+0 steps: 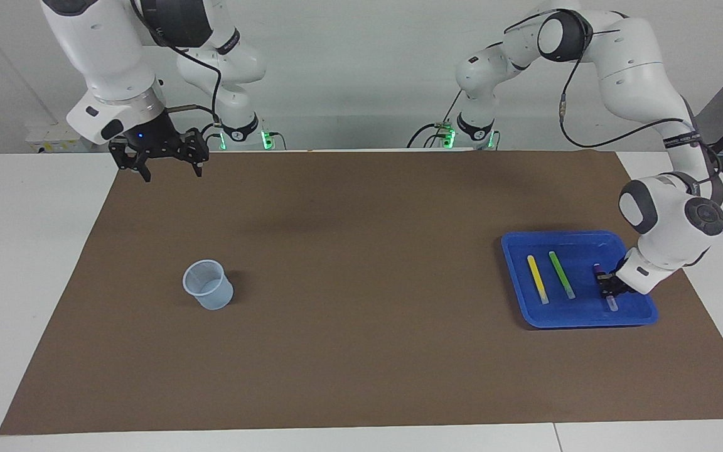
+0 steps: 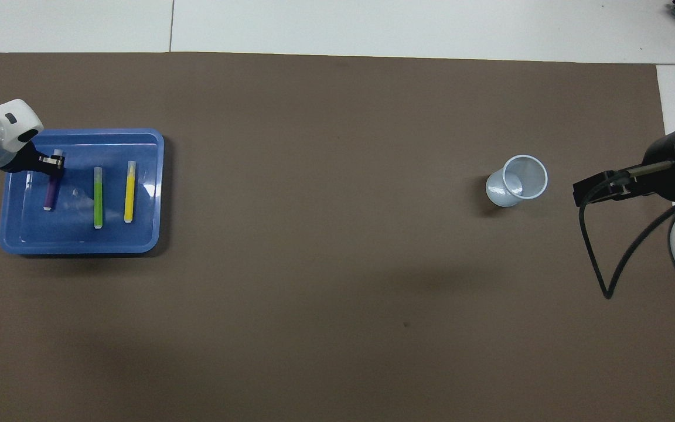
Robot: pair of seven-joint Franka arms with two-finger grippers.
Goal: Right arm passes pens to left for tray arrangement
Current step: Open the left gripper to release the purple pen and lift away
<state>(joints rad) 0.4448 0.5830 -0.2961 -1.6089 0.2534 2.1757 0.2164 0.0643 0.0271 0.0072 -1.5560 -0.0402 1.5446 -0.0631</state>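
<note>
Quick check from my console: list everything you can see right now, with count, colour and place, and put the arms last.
Shallow blue plastic tray: one, blue, at the left arm's end of the brown mat.
Yellow marker pen: one, lying in the tray.
Green marker pen: one, in the tray beside the yellow one.
Purple marker pen: one, in the tray beside the green one.
Translucent bluish plastic cup: one, upright toward the right arm's end.
Brown mat: one, covering the white table.
Left claw: black, low in the tray at the purple pen.
Right claw: black, open, raised over the mat's edge, waiting.

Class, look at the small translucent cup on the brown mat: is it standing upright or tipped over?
Upright. The cup stands on its base with its round open rim facing up; the overhead view looks straight into it.
</note>
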